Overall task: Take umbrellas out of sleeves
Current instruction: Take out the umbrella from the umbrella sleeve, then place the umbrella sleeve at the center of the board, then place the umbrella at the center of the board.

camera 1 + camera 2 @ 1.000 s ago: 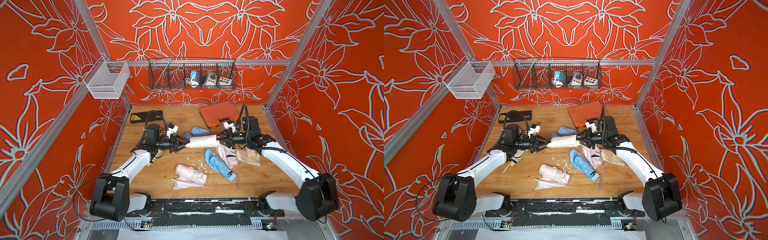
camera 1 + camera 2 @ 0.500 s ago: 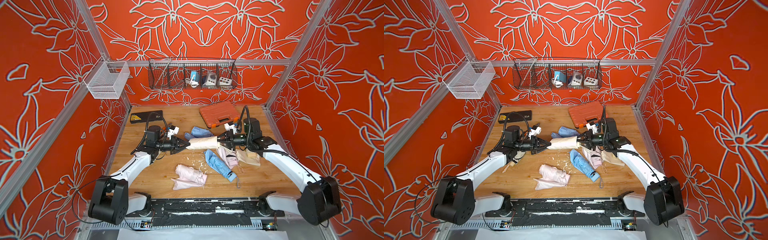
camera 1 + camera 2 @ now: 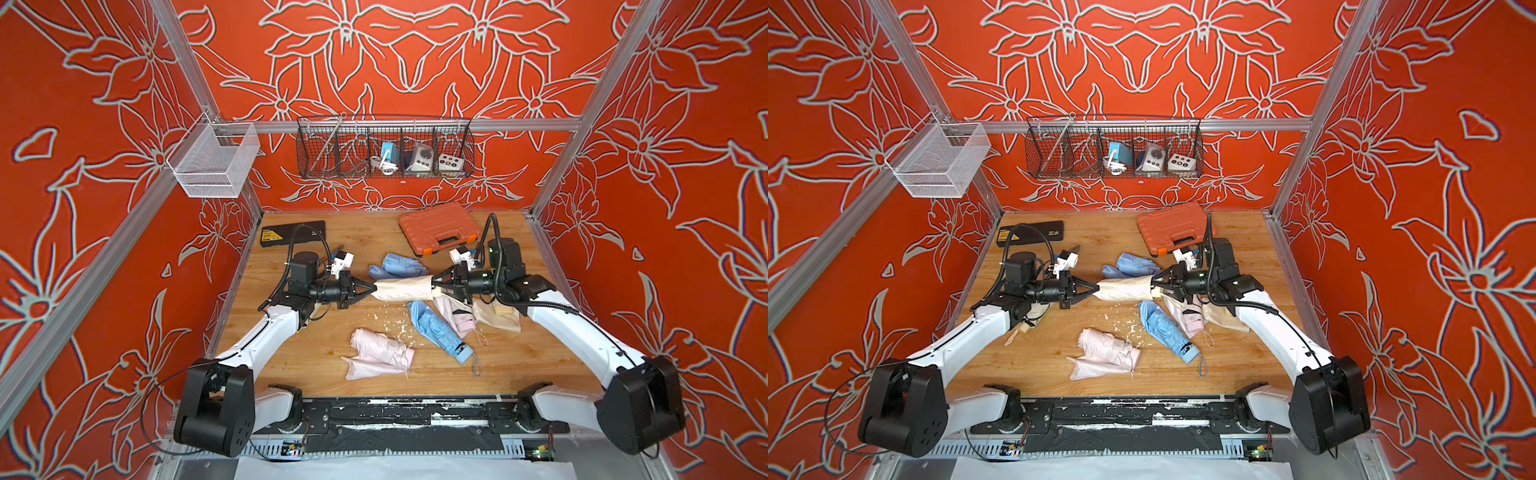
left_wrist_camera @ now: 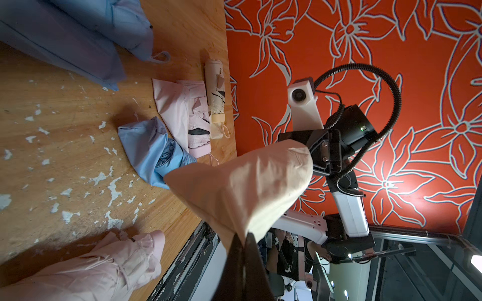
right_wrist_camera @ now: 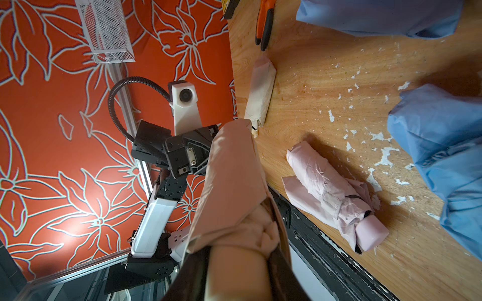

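A cream sleeve [image 3: 403, 289] [image 3: 1125, 289] with an umbrella inside hangs level above the table between my two grippers. My left gripper [image 3: 374, 286] [image 4: 243, 239] is shut on the sleeve's [image 4: 242, 187] pinched, closed tip. My right gripper [image 3: 434, 286] [image 5: 237, 258] is shut on the cream umbrella's handle [image 5: 237, 276], which sticks out of the sleeve's [image 5: 229, 177] open end. On the table lie a pink umbrella [image 3: 380, 347] on its flat sleeve, a blue umbrella [image 3: 436, 330], a second pink one [image 3: 455, 316] and blue sleeves [image 3: 399, 266].
An orange case [image 3: 438, 226] and a black case [image 3: 291, 232] lie at the back of the table. A cream umbrella [image 3: 1027, 322] lies under my left arm, another [image 3: 498, 313] under my right. Orange-handled pliers [image 5: 263, 23] lie behind. White flakes dot the wood.
My left gripper has gone from open around the sleeve's tip to shut on it. The right gripper has kept its hold and barely moved.
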`<move>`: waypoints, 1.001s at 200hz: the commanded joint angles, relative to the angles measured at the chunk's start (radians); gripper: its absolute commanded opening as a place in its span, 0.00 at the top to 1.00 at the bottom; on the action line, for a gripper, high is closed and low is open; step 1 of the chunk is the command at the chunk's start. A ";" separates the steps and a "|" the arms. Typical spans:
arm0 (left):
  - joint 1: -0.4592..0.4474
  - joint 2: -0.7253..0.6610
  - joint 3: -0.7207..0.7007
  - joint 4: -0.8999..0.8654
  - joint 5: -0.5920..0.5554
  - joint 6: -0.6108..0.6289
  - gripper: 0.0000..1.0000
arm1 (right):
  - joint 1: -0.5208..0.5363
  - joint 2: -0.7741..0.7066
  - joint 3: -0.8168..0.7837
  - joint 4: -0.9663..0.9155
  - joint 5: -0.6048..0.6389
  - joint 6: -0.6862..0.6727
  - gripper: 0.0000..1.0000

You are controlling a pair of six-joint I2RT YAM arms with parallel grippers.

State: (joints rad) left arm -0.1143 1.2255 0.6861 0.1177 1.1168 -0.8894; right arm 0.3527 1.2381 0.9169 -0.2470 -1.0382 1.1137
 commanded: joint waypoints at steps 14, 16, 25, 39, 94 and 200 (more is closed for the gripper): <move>0.072 -0.032 -0.020 -0.086 -0.082 0.075 1.00 | -0.073 -0.072 0.036 -0.172 0.081 -0.102 1.00; 0.074 -0.034 -0.022 -0.087 -0.085 0.076 1.00 | -0.076 -0.076 0.036 -0.178 0.086 -0.104 1.00; 0.092 -0.037 -0.035 -0.091 -0.095 0.078 1.00 | -0.098 -0.093 0.034 -0.198 0.102 -0.114 1.00; 0.117 -0.038 -0.049 -0.107 -0.117 0.092 1.00 | -0.130 -0.116 0.041 -0.242 0.136 -0.134 1.00; 0.168 0.025 -0.079 -0.093 -0.111 0.148 1.00 | -0.169 -0.160 0.107 -0.273 0.201 -0.185 1.00; 0.169 0.220 -0.055 0.018 -0.050 0.173 1.00 | -0.133 -0.043 0.059 0.103 0.084 0.035 1.00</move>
State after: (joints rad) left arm 0.0517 1.4014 0.6079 0.1196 1.0401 -0.7597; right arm 0.1974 1.1625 0.9810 -0.3069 -0.9001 1.0782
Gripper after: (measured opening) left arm 0.047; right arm 0.343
